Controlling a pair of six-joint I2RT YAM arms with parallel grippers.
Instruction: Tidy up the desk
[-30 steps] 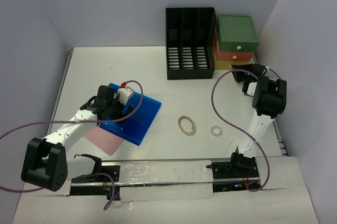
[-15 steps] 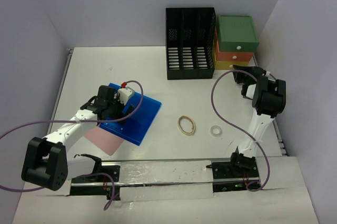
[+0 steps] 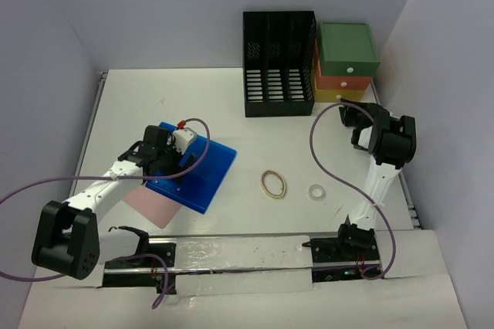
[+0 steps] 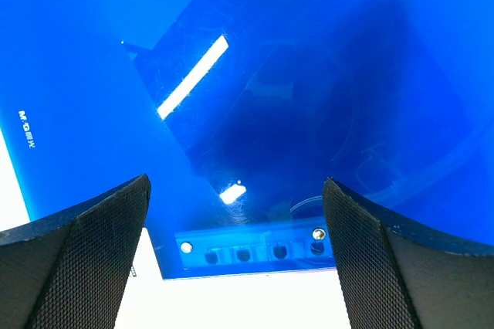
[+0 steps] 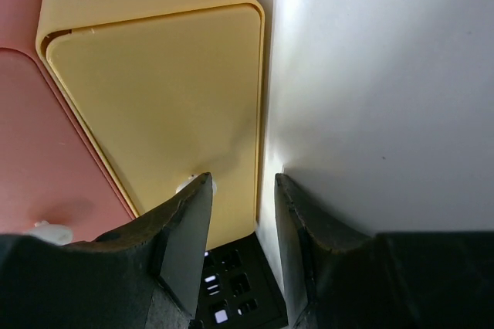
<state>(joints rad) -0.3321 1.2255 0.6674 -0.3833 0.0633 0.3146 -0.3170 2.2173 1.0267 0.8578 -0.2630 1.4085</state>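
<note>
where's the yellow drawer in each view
top external: yellow drawer at far right, bottom of the stack, right of the rack.
left wrist: not in it.
right wrist: fills the upper left, above the fingers.
shared landmark: the orange drawer beside it, at the right wrist's left edge.

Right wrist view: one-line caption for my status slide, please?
Right gripper, jaws parted, close to the yellow drawer front, its white knob beside one finger.

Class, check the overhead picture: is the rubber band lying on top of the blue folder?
No, the rubber band lies on the bare desk, apart from the blue folder.
</note>
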